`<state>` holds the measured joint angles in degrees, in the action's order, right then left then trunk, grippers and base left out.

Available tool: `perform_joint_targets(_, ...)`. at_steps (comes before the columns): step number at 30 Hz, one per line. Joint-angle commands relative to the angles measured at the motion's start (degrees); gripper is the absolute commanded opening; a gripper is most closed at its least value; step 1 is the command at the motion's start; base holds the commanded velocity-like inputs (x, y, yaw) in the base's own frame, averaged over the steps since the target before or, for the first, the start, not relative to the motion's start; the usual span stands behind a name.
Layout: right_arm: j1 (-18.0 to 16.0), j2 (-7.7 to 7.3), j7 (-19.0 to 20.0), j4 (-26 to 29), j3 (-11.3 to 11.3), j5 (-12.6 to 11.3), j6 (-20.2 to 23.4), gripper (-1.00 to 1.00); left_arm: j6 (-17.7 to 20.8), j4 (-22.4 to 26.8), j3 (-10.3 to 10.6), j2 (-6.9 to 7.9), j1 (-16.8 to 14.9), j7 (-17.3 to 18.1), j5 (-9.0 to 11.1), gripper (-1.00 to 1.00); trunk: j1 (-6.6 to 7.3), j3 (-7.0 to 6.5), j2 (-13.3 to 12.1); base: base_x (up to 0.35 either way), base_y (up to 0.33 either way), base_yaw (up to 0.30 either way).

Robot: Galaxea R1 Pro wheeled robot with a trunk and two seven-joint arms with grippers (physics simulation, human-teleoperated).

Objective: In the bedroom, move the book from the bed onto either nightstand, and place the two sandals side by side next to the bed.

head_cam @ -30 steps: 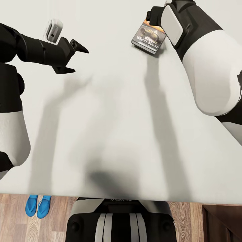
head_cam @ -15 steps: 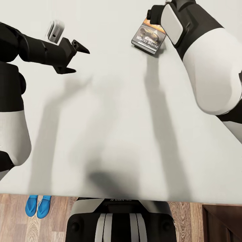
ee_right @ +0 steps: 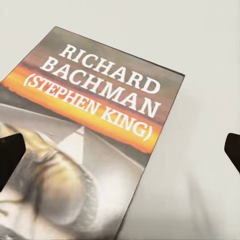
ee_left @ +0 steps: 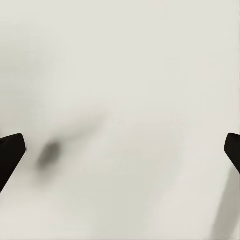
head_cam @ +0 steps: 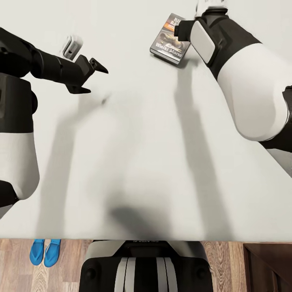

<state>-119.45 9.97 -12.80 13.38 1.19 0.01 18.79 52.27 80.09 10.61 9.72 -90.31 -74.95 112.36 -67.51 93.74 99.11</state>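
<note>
book point(head_cam: 169, 39) lying flat on bed point(head_cam: 138, 154) | right gripper point(ee_right: 120, 150) spread wide above it | left gripper point(head_cam: 94, 75) spread over bare mattress | sandals point(head_cam: 44, 252) paired on floor

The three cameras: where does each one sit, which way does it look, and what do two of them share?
Head view: on the head, looking down over the bed; both arms, left gripper, trunk, the sandals on the floor.
Left wrist view: on the left arm, facing bare mattress; two fingertips at the edges.
Right wrist view: on the right arm, close above the book.
Head and right wrist views share the book.
</note>
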Motion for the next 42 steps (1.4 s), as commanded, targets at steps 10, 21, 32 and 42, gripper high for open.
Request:
perform_joint_targets(10,0.69,0.03,2.66,0.06,-0.02,0.07,-0.46,1.0,0.64,0.26,-0.05,0.1,-0.12,-0.48,0.41,1.0,0.0,0.02,0.01,0.0,0.0,-0.011)
perform_joint_targets(21,0.94,0.03,3.13,0.07,-0.04,0.08,-5.13,1.0,0.75,0.51,-0.06,0.43,-0.53,-0.68,1.96,1.0,0.0,0.02,0.01,0.0,0.0,-0.001)
perform_joint_targets(32,1.94,0.03,8.54,-0.31,-0.04,0.16,-9.81,1.0,0.81,0.6,0.06,0.77,-0.93,-0.68,3.55,1.0,0.0,0.02,0.01,0.0,0.0,0.0)
perform_joint_targets(42,2.17,0.03,10.22,-1.02,0.08,0.24,-10.87,1.0,0.86,3.59,0.18,0.28,-1.71,-0.58,3.75,1.0,0.0,0.02,0.01,0.0,0.0,0.0)
